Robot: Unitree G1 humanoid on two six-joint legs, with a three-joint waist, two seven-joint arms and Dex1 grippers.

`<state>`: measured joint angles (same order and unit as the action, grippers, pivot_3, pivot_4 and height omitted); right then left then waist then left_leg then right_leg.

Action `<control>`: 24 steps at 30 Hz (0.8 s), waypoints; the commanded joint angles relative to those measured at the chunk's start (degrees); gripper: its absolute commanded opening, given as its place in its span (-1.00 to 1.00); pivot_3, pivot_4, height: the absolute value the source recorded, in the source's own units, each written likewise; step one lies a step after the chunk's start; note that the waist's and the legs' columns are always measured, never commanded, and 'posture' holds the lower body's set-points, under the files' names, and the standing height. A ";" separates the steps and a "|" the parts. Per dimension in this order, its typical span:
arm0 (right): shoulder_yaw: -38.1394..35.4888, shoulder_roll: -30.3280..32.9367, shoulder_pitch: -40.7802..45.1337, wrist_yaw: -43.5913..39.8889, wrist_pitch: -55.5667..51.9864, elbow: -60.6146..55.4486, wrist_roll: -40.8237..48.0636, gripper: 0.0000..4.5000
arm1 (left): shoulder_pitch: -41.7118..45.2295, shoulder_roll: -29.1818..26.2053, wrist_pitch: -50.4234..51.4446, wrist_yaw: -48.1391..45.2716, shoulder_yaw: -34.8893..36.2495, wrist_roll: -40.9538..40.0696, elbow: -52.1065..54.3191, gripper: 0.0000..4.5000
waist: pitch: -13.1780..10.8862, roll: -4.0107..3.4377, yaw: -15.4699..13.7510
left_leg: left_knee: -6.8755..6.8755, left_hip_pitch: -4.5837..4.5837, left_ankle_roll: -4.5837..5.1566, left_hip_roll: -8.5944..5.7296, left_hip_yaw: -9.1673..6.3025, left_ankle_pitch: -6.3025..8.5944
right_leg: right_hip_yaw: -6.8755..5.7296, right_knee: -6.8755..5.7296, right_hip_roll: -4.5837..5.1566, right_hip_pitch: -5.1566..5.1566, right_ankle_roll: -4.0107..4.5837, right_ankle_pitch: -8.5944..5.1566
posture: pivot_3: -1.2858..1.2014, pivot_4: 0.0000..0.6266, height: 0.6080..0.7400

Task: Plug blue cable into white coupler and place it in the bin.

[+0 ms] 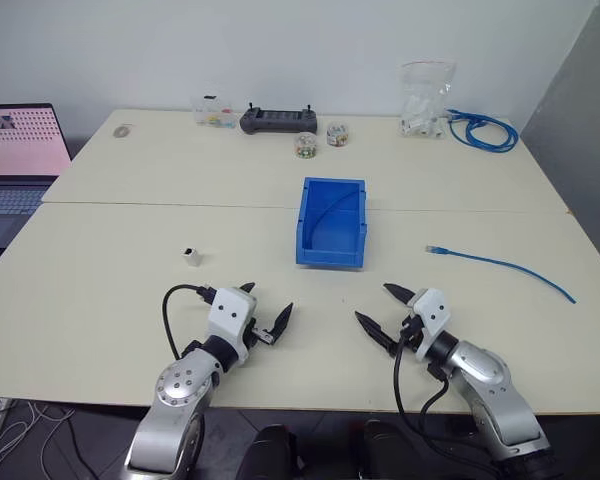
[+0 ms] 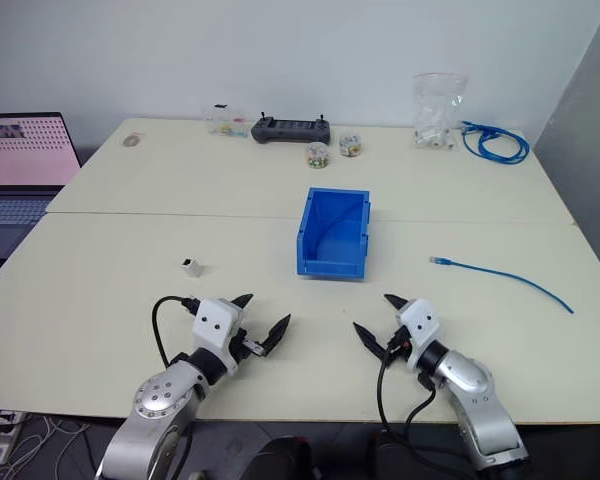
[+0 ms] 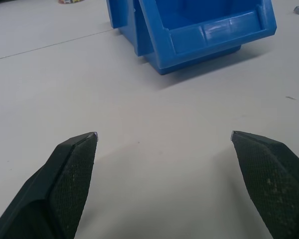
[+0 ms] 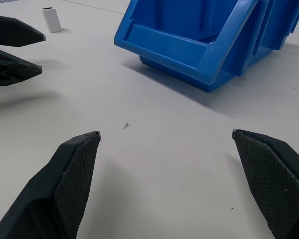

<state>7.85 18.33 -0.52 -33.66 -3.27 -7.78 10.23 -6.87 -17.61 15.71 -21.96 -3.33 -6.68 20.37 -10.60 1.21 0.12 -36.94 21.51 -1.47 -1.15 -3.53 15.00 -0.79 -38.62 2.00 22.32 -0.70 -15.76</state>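
The blue bin [image 1: 332,222] stands open-topped at the middle of the table, its low front lip toward me. A thin blue cable [image 1: 500,264] lies loose to its right, clear plug end [image 1: 433,248] pointing at the bin. The tiny white coupler [image 1: 191,256] stands alone left of the bin, also in the right wrist view [image 4: 52,19]. My left gripper [image 1: 265,312] hovers open near the front edge, below the coupler and empty. My right gripper [image 1: 385,308] is open and empty too, front of the bin and left of the cable.
Along the far edge sit a black controller [image 1: 278,121], small jars [image 1: 306,145], a clear bag [image 1: 425,100] and a coiled blue cable bundle [image 1: 482,129]. A laptop [image 1: 15,150] stands off the table's left side. A seam [image 1: 180,205] crosses the table behind the bin.
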 commanded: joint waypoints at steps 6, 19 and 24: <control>-0.75 0.49 0.68 -0.60 0.60 -0.89 0.45 1.00 | -0.19 0.68 -1.38 1.29 0.05 0.62 1.92 1.00 | 0.00 0.00 0.00 | 0.00 0.00 0.00 0.00 0.00 0.00 | 0.01 0.00 0.00 0.00 0.00 0.00 | 0.03 -0.52 1.00; -0.48 0.61 0.18 -0.38 0.90 -1.35 0.13 1.00 | -1.59 0.65 -1.91 1.83 0.19 0.46 2.73 1.00 | 0.00 0.00 0.00 | 0.00 0.00 0.00 0.00 0.00 0.00 | 0.01 0.00 0.00 0.00 0.00 0.00 | 0.03 -0.52 1.00; -0.58 0.56 0.09 0.10 1.70 -1.48 -0.30 1.00 | -1.90 -0.22 -1.27 0.65 0.33 -0.25 3.47 1.00 | 0.00 0.00 0.00 | 0.00 0.00 0.00 0.00 0.00 0.00 | 0.01 0.00 0.00 0.00 0.00 0.00 | 0.03 -0.52 1.00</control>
<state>7.93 18.81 -0.61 -33.69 -3.08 -7.77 10.14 -8.61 -17.56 14.78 -20.83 -3.36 -6.37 20.75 -10.60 1.21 0.12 -36.94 21.51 -1.47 -1.15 -3.53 15.00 -0.78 -38.62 2.00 22.32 -0.70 -15.76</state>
